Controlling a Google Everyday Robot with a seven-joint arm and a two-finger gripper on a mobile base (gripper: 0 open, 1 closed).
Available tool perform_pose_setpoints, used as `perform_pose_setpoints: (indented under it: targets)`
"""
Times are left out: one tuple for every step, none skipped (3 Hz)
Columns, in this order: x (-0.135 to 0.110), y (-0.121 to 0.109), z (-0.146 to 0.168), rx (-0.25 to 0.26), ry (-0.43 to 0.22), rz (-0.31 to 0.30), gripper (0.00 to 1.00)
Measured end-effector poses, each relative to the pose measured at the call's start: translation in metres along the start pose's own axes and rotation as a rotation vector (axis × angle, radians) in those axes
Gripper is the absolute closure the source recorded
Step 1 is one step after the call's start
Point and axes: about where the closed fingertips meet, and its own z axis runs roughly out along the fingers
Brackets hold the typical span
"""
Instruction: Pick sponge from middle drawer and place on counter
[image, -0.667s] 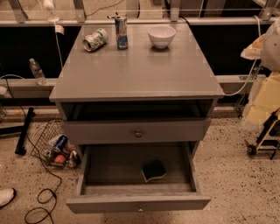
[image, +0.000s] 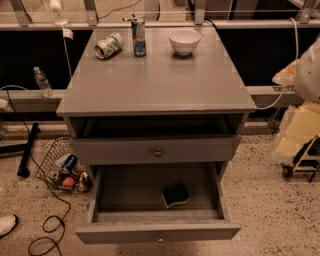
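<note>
The sponge (image: 176, 196), dark green on top with a yellow edge, lies flat on the floor of the middle drawer (image: 125, 192), right of its centre. This drawer is pulled fully out at the bottom of the cabinet. The counter (image: 155, 80) is the grey top of the cabinet. My gripper is in view. Its cream and white parts show at the right edge, beside the cabinet and well away from the sponge.
On the back of the counter are a can lying on its side (image: 108, 45), an upright can (image: 138, 36) and a white bowl (image: 184, 41). A closed knobbed drawer front (image: 158, 152) sits above the open drawer. A wire basket of clutter (image: 62, 170) and cables lie on the floor at left.
</note>
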Motion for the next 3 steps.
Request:
perform_pose_setpoints:
  targets:
    - [0.022, 0.017, 0.071, -0.093, -0.066, 0.074, 0.0]
    - [0.03, 0.024, 0.115, -0.156, -0.111, 0.115, 0.0]
    - [0.04, 0.034, 0.168, -0.193, -0.152, 0.154, 0.0]
